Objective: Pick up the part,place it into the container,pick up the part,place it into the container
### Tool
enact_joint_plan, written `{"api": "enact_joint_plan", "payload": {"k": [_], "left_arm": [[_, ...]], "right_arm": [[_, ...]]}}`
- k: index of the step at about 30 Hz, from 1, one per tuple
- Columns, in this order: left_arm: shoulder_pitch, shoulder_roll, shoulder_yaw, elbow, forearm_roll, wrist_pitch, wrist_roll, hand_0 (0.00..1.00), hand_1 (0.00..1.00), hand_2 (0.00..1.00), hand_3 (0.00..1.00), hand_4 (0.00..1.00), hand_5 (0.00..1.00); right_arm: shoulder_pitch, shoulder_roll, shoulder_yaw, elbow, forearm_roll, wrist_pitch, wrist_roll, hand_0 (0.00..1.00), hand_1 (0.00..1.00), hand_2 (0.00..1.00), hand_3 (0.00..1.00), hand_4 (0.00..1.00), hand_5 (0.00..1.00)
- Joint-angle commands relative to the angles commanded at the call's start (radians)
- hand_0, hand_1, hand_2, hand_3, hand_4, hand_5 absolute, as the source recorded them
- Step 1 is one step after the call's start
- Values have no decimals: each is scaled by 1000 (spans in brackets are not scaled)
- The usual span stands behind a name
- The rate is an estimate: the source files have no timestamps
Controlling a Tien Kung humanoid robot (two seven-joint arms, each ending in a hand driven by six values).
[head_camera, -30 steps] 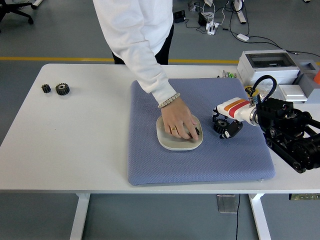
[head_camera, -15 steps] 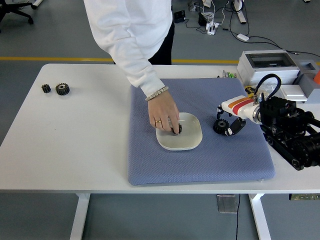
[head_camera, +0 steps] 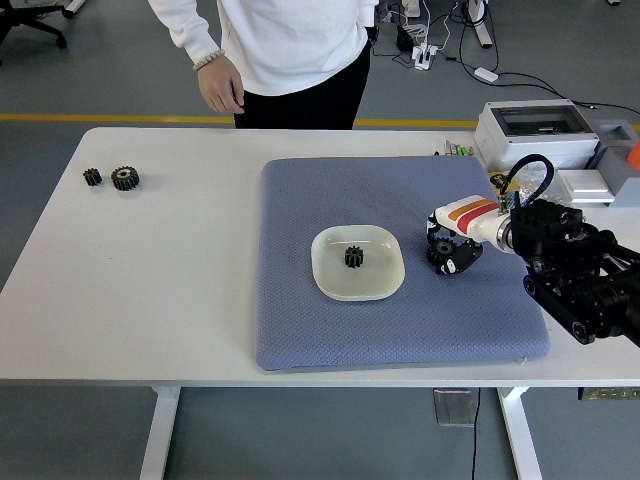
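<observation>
A white dish [head_camera: 330, 280] sits mid-mat on the blue-grey mat [head_camera: 300, 330], with a small black gear [head_camera: 353, 257] lying in it. Just right of the dish, a larger black gear [head_camera: 438, 254] rests on the mat. My right hand [head_camera: 450, 250] comes in from the right and is down on that gear, its fingers curled around it. Two more black gears, a small gear [head_camera: 92, 177] and a bigger gear [head_camera: 125, 178], lie on the bare table at the far left. My left arm is out of the picture.
A person in a white top stands at the far side, one hand [head_camera: 221, 92] hanging above the table's far edge. A white box [head_camera: 535, 130] and small clutter stand at the back right, close behind my right arm.
The person left the small gear in the dish and pulled the hand back off the table. My right hand's fingers have settled back down around the gear on the mat.
</observation>
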Motion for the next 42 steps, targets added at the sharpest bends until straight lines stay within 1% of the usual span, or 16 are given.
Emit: {"api": "enact_joint_plan", "payload": {"k": [1,2,7,8,13,14,19,20,25,26,29,31,32,36,38,42], "left_arm": [[0,0,0,0,0,0,0,723,690,712,573,612,576],[0,0,0,0,-1,0,0,722,690,712,573,611,575],[-1,0,4,0,-4,0,-1,722,690,712,573,611,575],[-1,0,3,0,-3,0,-1,721,690,712,573,611,575],[-2,0,6,0,-7,0,-1,721,690,712,573,611,575],[-2,0,6,0,-7,0,-2,722,690,711,573,610,575],[1,5,0,0,-7,2,-5,722,690,711,573,610,575],[1,6,-3,0,-5,2,-4,722,690,711,573,610,575],[-1,8,-6,0,-4,2,-6,722,690,711,573,610,575],[-1,9,-5,0,-6,2,-7,722,690,711,573,610,574],[-1,11,-8,0,-5,2,-9,722,690,711,573,610,574],[0,12,-10,0,-3,3,-9,722,690,711,573,610,574],[1,13,-11,0,-2,3,-9,721,690,711,573,610,574],[3,16,-14,0,0,3,-9,721,690,711,573,610,574],[4,17,-16,0,2,3,-9,721,690,711,573,610,573],[5,18,-18,0,3,3,-9,721,690,711,573,610,573]], "right_arm": [[0,0,-4,-1,0,3,-2,390,515,652,551,843,265],[-1,1,-7,-2,1,5,-3,379,505,602,528,805,260],[-3,8,-16,-19,16,9,-7,379,505,602,528,805,260],[-2,11,-20,-23,23,11,-9,373,485,545,502,742,236],[-3,13,-25,-29,37,10,-10,373,485,545,502,742,236],[-3,12,-25,-29,38,9,-9,304,436,495,477,697,263],[-1,-1,-27,-23,91,4,-16,304,436,495,477,697,263],[-1,-4,-26,-20,96,2,-18,226,355,444,464,743,232],[-1,-16,-26,-10,114,3,-26,226,355,444,464,743,232],[-2,-19,-22,-6,113,4,-28,185,221,362,412,830,211],[-2,-28,-8,9,108,5,-31,185,221,362,412,830,211],[1,-37,7,27,102,4,-30,185,221,362,412,830,211],[2,-45,15,40,101,3,-30,119,167,296,387,834,216],[12,-77,45,116,82,-2,-36,119,167,296,387,834,216],[18,-88,58,154,74,-7,-39,105,155,284,384,825,185],[30,-103,67,249,58,-12,-53,105,155,284,384,825,185]]}}
